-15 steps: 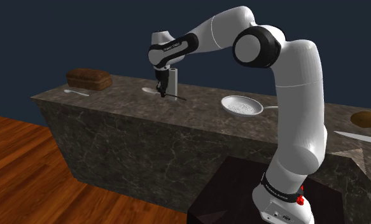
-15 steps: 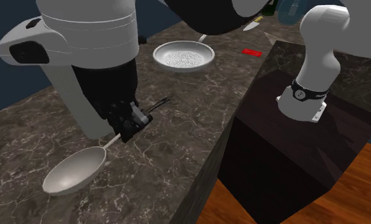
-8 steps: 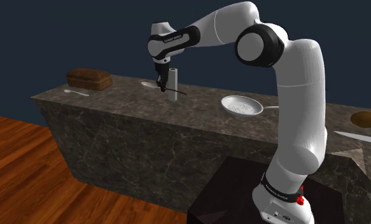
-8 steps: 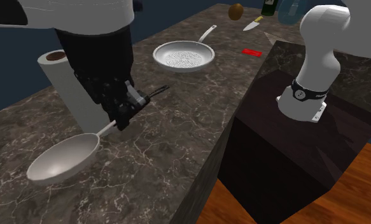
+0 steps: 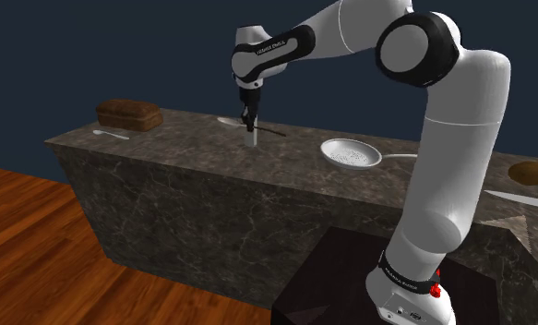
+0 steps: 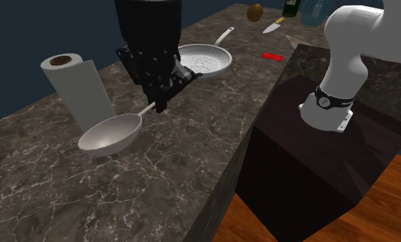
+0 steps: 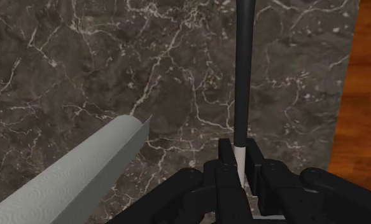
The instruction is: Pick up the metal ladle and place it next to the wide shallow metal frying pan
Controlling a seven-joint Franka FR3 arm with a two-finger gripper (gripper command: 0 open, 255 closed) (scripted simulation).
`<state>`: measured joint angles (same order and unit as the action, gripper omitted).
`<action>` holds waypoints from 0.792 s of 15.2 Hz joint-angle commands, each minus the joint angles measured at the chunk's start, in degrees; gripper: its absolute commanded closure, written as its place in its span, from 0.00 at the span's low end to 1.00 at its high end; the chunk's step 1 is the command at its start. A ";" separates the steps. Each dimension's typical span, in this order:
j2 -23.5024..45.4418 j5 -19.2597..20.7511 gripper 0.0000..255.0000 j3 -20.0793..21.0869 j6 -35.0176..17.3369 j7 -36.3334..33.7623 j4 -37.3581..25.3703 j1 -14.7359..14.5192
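The end effector (image 6: 157, 103) pinches the ladle (image 6: 113, 133) by its thin pale shaft, close to where that shaft meets the long black handle. In the wrist view the 2 fingers (image 7: 224, 159) press on the shaft from either side, and the handle runs straight out ahead of them over the dark, white-veined worktop (image 7: 82, 57). The ladle is held roughly level and clear of the worktop. Its round pale bowl points toward the second exterior view's lower left and hangs just in front of an upright paper towel roll (image 6: 75, 86). The frying pan (image 5: 352, 154), pale with a speckled inside, lies flat on the worktop toward the shoulder view's right of the ladle and apart from it, with its thin handle pointing farther right. At the shoulder view's left end of the worktop sit a brown loaf (image 5: 128, 114) and a small spoon (image 5: 110, 135). At the right end are a round brown thing (image 5: 532, 173) and a knife (image 5: 525, 199). The arm rises from the dark stand (image 5: 340, 277) and bends over the worktop, above a wooden floor (image 5: 36, 240).
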<state>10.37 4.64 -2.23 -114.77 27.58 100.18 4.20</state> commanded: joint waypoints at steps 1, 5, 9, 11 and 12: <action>-4.92 0.19 1.00 -0.26 -1.92 0.40 6.81 0.31; -13.59 0.62 1.00 -1.02 -4.02 1.65 17.46 1.13; -22.15 1.29 1.00 -1.99 -5.03 3.09 26.90 2.05; -26.46 1.74 1.00 -2.55 -5.13 3.87 31.23 2.57; -28.63 1.99 1.00 -2.84 -5.08 4.29 33.31 2.85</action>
<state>-15.92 6.40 -4.89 -120.03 31.60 131.36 6.85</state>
